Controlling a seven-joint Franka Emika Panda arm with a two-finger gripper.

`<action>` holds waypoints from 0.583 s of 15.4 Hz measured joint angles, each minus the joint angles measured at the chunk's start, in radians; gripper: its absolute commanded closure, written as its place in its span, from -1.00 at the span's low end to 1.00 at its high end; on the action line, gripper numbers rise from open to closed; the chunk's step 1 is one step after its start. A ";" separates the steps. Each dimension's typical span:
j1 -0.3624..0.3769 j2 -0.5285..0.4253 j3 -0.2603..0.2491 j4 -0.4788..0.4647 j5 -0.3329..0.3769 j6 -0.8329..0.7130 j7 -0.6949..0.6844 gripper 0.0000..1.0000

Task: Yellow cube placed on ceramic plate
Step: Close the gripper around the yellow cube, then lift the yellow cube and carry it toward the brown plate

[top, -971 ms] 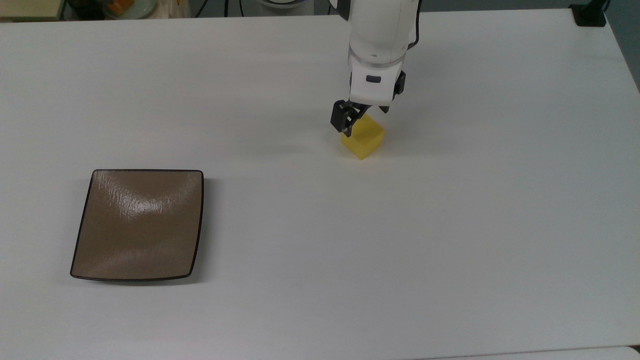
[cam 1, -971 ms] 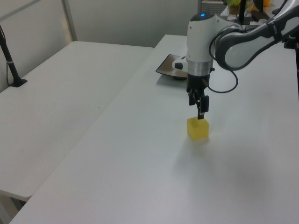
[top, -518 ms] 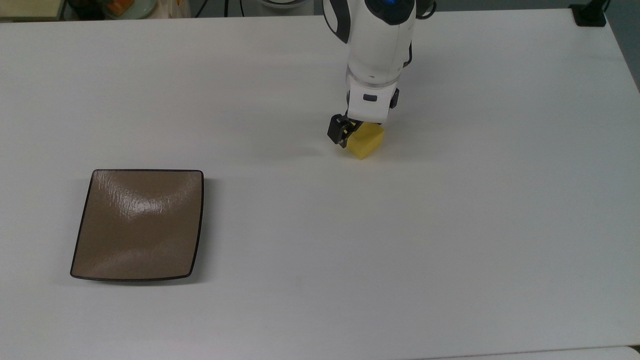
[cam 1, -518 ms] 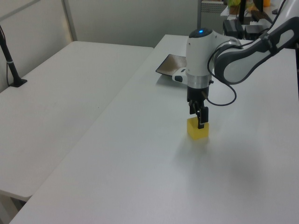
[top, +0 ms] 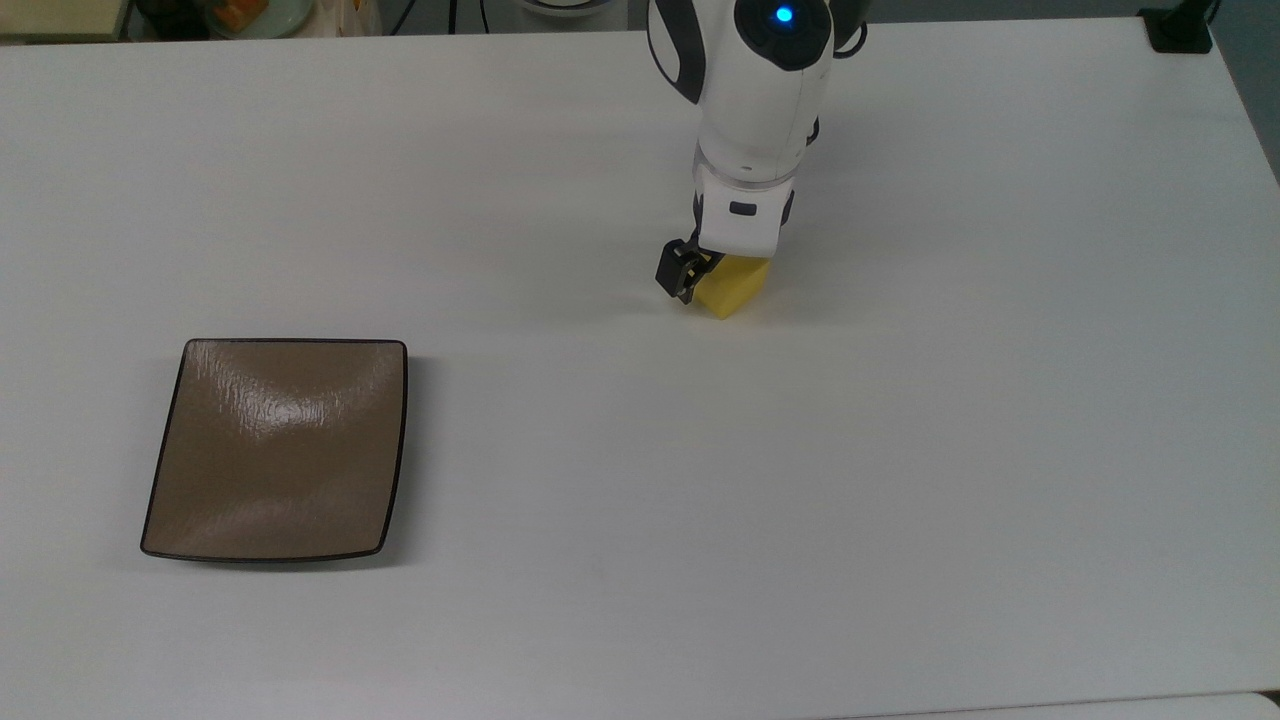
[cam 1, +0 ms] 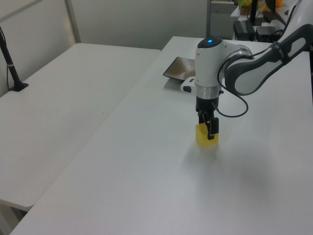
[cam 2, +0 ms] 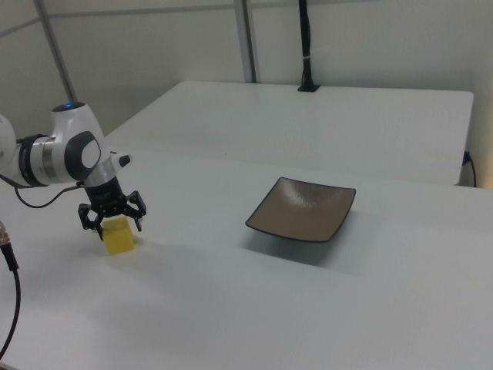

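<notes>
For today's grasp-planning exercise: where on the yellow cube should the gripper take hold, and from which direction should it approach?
Grip the yellow cube on two opposite flat side faces, coming straight down from above. It sits flat on the white table with free space all round, and the open gripper already straddles its top, one finger on each side.

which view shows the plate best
The top view: the plate is seen almost from straight above, whole, with its dark rim and glossy brown surface clear of the arm. The right view shows the whole plate too, but slanted. In the left view the plate lies far off, partly behind the arm.
</notes>
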 measured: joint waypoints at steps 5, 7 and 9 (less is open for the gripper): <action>0.002 0.003 0.000 -0.003 -0.009 0.000 0.000 0.90; 0.002 0.003 0.000 -0.003 -0.009 0.000 0.000 0.90; 0.000 -0.004 0.000 0.000 -0.009 0.000 0.006 0.90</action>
